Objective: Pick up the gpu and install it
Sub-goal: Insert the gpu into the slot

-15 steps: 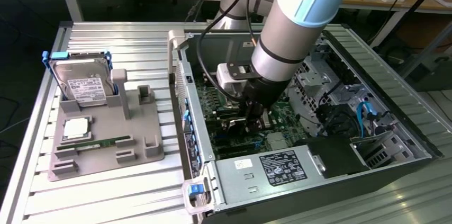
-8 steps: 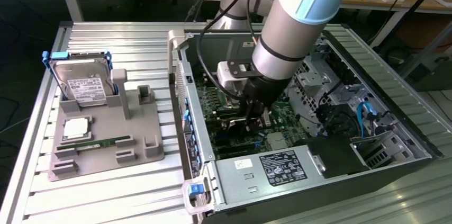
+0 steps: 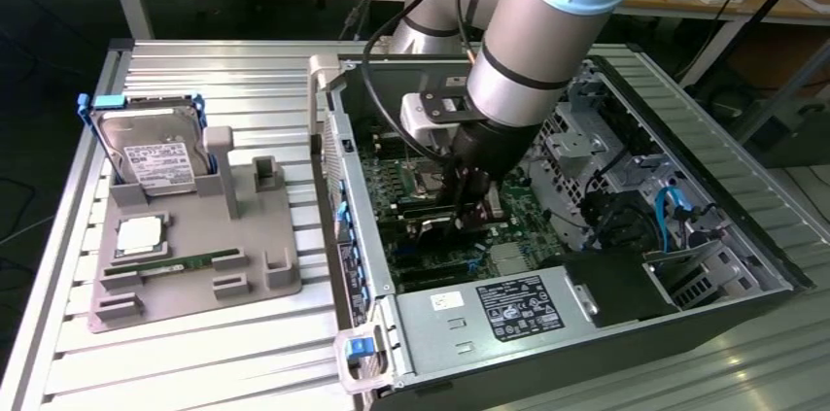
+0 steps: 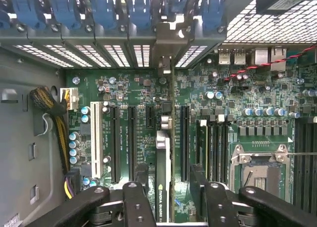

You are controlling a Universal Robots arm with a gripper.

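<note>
The gpu [image 4: 163, 182] stands on edge over the green motherboard [image 4: 124, 88], seen from its thin top side with white lettering on it. Its metal bracket end [image 4: 166, 64] reaches the rear slot openings of the case. My gripper [image 4: 169, 175] straddles the card and is open: the black fingers [image 4: 141, 180] stand on either side of it, with board showing between the card and each finger. From the exterior view, the gripper [image 3: 465, 207] is lowered deep into the open computer case [image 3: 726, 188], over the motherboard.
On the exterior view's left, a grey holder [image 3: 194, 265] carries a silver hard drive [image 3: 154, 154], a processor chip [image 3: 139, 236] and a green memory stick [image 3: 189, 261]. The power supply [image 3: 512, 304] sits at the case's near end. A processor socket [image 4: 260, 170] and a yellow-black cable bundle [image 4: 49, 108] flank the slots.
</note>
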